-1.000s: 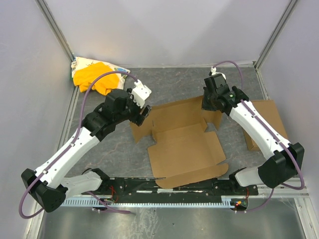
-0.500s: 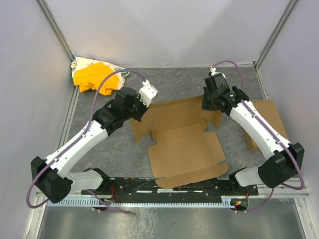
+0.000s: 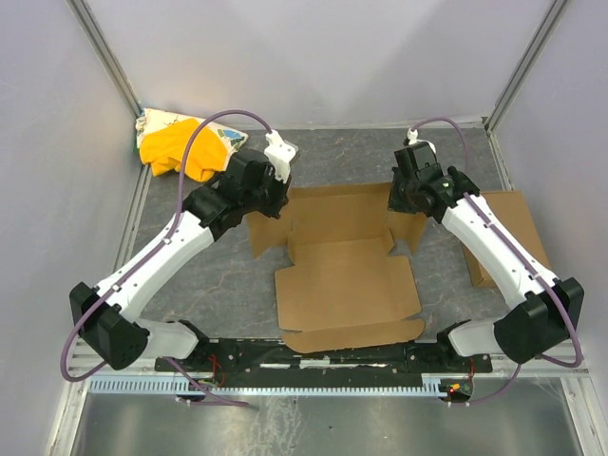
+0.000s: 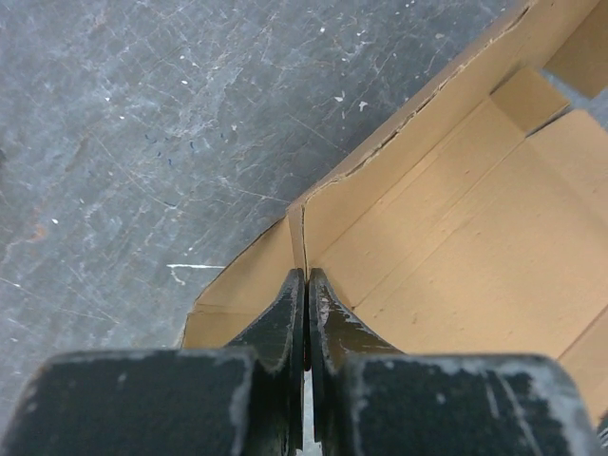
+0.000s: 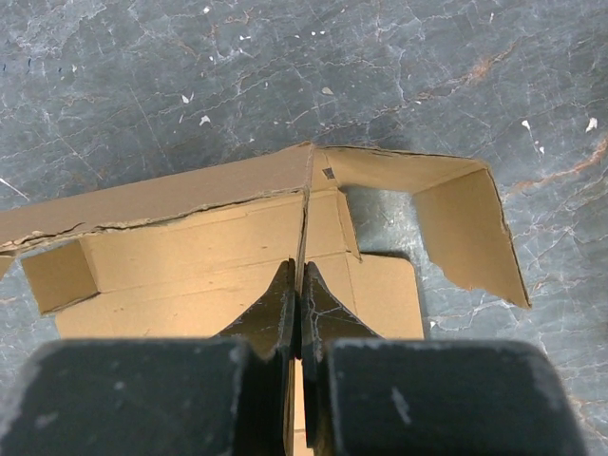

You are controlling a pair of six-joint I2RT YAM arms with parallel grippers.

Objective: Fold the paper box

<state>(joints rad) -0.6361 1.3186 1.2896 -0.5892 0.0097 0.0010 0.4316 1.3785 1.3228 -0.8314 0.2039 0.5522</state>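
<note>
Paper box (image 3: pixel 347 275) sits mid-way across the table (image 3: pixel 218 275), partly formed: far wall raised, base panel and near flap lying flat toward the arm bases. Left gripper (image 4: pixel 306 283) is pinched tight on the far-left corner flap and right gripper (image 5: pixel 297 277) is clamped on the far-right corner flap, each with the cardboard edge sandwiched between its fingers. Yellow cloth bundle (image 3: pixel 176 150) is in the far-left corner; smaller cardboard rectangle (image 3: pixel 508 233) lies at right under the right arm, apart from the box.

Grey mottled tabletop (image 3: pixel 361 157), pale walls (image 3: pixel 313 57)
</note>
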